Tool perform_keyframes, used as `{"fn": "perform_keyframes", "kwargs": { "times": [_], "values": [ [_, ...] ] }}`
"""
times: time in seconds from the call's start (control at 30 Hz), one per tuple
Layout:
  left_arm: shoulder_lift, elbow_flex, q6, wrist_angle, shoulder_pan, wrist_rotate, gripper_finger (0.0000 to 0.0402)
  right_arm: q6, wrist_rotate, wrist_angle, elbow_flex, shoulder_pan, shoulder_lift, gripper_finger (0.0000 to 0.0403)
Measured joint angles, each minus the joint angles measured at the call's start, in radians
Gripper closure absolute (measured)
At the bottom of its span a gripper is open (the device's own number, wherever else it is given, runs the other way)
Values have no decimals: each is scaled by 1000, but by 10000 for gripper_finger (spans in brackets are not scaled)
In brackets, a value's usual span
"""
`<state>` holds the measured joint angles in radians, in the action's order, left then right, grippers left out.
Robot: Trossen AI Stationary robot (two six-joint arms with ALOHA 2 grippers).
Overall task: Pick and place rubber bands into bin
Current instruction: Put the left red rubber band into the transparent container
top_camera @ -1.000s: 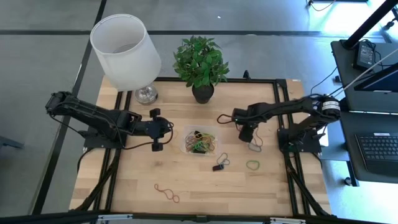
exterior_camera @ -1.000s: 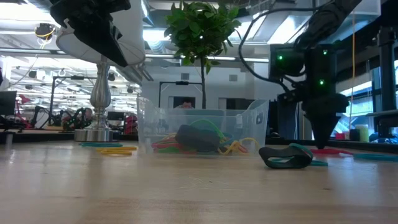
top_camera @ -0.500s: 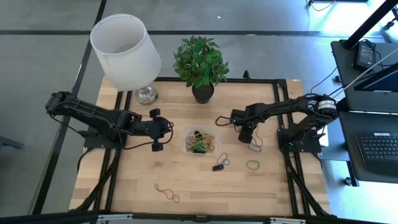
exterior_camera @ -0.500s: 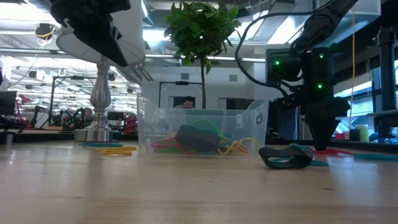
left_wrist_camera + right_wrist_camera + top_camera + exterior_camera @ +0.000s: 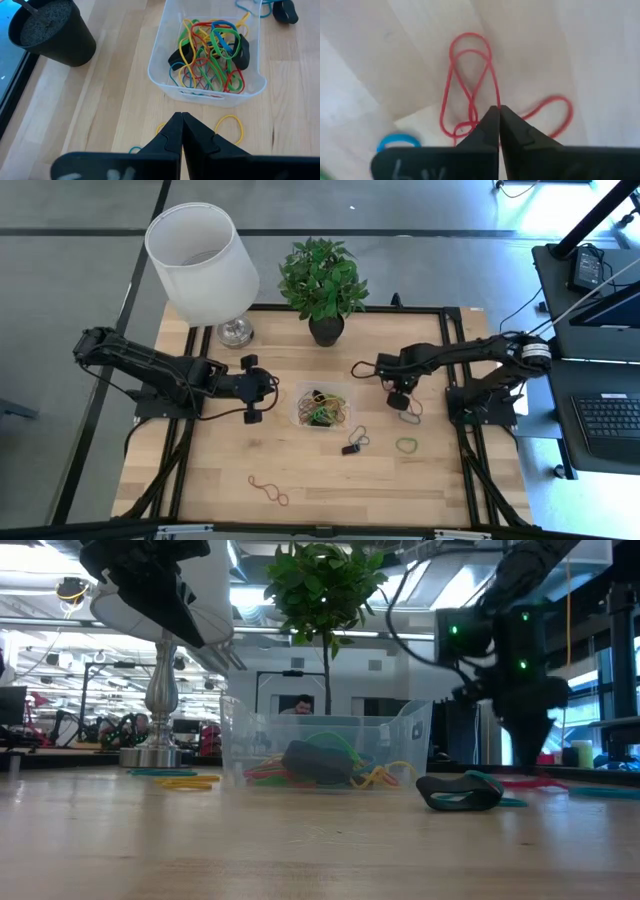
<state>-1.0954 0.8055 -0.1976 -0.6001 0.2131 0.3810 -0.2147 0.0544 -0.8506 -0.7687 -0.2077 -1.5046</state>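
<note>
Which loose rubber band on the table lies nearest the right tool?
The red band, twisted into loops, directly under the right tool. The green one and the pair at the table's front edge lie farther off.

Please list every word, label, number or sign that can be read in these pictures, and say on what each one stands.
No text can be read.
Left pincer, beside the bin: pale marks on its body, too blurred to read.
Right pincer, over a red band: pale marks on its body, also unreadable.
Keyboard beside the table: keys too small to read.
</note>
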Motion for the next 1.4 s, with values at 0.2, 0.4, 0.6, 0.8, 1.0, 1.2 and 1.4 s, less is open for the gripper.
{"fn": "perform_keyframes", "kwargs": {
  "times": [0.2, 0.4, 0.6, 0.8, 1.0, 1.2, 1.4],
  "values": [
    [0, 0, 1, -1, 0, 0, 398, -40, 4, -45, -72, 0, 94, 401],
    [0, 0, 1, -1, 0, -1, 398, -78, 96, -199, -204, 0, 173, 402],
    [0, 0, 1, -1, 0, -1, 398, -124, 173, -373, -380, 13, 217, 402],
    [0, 0, 1, -1, 0, -1, 398, -174, 239, -449, -531, 51, 223, 403],
    [0, 0, 1, -1, 0, -1, 398, -186, 240, -460, -575, 88, 223, 403],
    [0, 0, 1, -1, 0, -1, 398, -205, 209, -317, -576, 146, 219, 403],
    [0, 0, 1, -1, 0, -1, 398, -230, 207, -162, -576, 227, 172, 403]
  ]
}}
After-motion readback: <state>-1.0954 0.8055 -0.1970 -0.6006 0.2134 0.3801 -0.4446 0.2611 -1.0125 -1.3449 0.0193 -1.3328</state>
